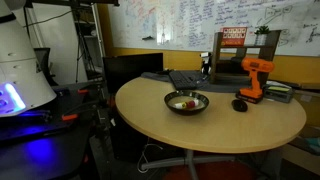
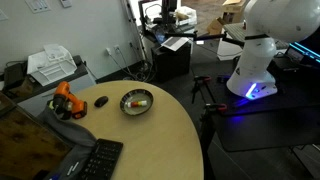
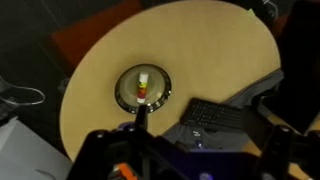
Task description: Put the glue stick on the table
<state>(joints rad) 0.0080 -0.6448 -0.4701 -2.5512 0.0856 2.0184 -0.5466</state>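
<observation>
Gripper hanging high over the table, I look down from the wrist view. The dark fingers rise from the bottom of that picture as two separate, blurred shapes, and the left one's tip overlaps the near rim of the dark bowl. They are parted wide, and a keyboard and grey cloth show between them. Neither exterior view shows the gripper plainly.

The glue stick lies inside the bowl, whitish with a red part, not on the bare table top. The wrist view shows it most plainly, as a short bar across the bowl's middle. In both exterior views it is only a pale and red fleck in the bowl, which stands toward the middle of the table, away from every edge.

Only the exterior views show the whole orange drill near the table's edge, and the small black lump on the wood between drill and bowl, apart from both. They also show my white base beside the table, with a blue glow low on it.

A black keyboard lies at the table's edge in the wrist view and in an exterior view.
</observation>
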